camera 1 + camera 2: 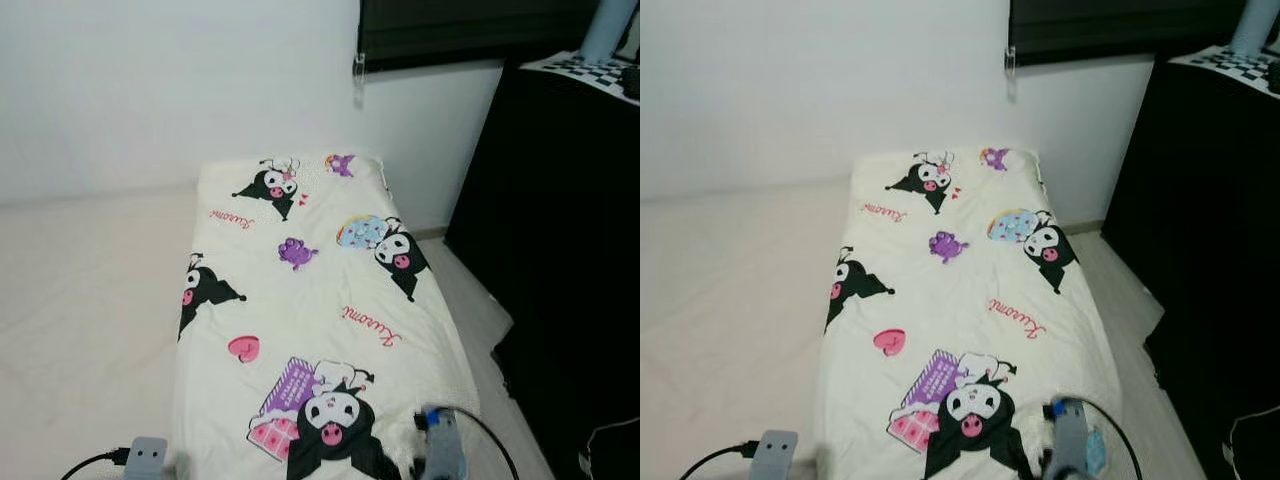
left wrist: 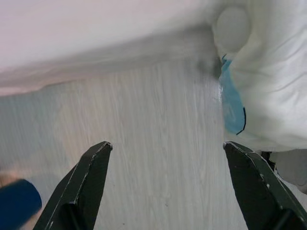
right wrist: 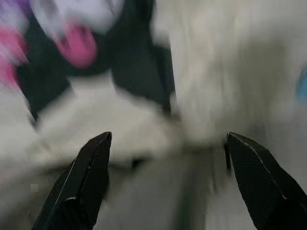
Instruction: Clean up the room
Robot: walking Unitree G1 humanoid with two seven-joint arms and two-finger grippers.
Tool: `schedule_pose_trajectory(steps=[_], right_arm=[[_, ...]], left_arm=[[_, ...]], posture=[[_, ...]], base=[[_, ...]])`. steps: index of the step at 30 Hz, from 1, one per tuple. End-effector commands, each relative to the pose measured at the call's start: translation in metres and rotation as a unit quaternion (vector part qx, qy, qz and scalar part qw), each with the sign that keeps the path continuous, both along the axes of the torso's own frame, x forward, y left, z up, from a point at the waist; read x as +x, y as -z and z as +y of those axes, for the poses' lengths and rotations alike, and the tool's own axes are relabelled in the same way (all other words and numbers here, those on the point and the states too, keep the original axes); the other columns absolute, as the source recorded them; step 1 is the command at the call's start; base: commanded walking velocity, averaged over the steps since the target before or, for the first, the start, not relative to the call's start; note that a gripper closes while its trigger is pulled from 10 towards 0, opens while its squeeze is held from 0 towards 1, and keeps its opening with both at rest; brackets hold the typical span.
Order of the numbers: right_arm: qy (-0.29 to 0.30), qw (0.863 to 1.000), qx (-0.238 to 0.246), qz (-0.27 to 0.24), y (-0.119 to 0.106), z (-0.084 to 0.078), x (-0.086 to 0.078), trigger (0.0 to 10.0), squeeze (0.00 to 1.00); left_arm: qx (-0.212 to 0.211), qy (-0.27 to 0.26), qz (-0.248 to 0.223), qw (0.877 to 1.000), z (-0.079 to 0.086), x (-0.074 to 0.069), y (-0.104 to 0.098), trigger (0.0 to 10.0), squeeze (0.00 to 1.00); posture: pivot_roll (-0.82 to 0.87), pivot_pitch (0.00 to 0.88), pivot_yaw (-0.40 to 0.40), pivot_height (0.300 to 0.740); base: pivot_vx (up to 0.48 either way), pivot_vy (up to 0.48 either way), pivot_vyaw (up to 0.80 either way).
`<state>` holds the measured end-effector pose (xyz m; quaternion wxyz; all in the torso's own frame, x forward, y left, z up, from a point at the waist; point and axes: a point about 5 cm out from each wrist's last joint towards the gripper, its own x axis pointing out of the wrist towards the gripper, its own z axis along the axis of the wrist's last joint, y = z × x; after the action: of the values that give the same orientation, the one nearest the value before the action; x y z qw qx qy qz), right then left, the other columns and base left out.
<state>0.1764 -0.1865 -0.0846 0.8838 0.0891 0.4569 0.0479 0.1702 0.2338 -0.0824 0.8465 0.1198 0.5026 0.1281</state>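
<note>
On the bed ahead, head views: a cream blanket (image 1: pixel 310 300) w/ cartoon prints lies spread lengthwise toward the white wall (image 1: pixel 150 90), dark cabinet (image 1: pixel 570 250) just to its right; both wrists peek in at the near edge. Left wrist view: left gripper (image 2: pixel 168 182) spread wide over bare wood floor (image 2: pixel 153 143), holding nothing, white bedding edge w/ a blue patch beside it. Right wrist view, blurred: right gripper (image 3: pixel 168 177) also wide open, empty, hovering over the blanket's near hem by a black-pink print. Likely step: grab the near corners to fold. Best to lower both evenly, pinch only the hem, then lift together.
</note>
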Motion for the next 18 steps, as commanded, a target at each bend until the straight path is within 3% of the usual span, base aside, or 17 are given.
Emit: schedule_pose_trajectory(steps=[1,3,10,18], right_arm=[[-0.008,1.0,-0.011,0.026,0.006,0.002,-0.01,10.0,0.0],[-0.008,0.998,-0.04,0.052,0.012,-0.002,-0.024,10.0,0.0],[-0.005,0.99,-0.106,0.091,0.019,-0.011,-0.043,10.0,0.0],[-0.034,0.987,-0.118,0.102,0.022,-0.007,-0.052,10.0,0.0]], left_arm=[[-0.01,0.001,0.015,1.0,-0.003,-0.007,0.004,10.0,0.0],[-0.019,0.003,0.014,1.0,-0.007,-0.006,0.005,10.0,0.0],[-0.033,0.013,0.02,0.999,-0.016,-0.006,0.007,10.0,0.0],[-0.033,0.03,0.03,0.999,-0.019,-0.01,0.009,10.0,0.0]], posture=[[-0.12,0.07,0.02,0.74],[-0.12,0.07,0.021,0.74],[-0.12,0.067,0.02,0.74],[-0.12,0.067,0.03,0.74]], base=[[0.0,0.0,0.0],[0.0,0.0,0.0],[0.0,0.0,0.0],[-0.391,0.0,0.0]])
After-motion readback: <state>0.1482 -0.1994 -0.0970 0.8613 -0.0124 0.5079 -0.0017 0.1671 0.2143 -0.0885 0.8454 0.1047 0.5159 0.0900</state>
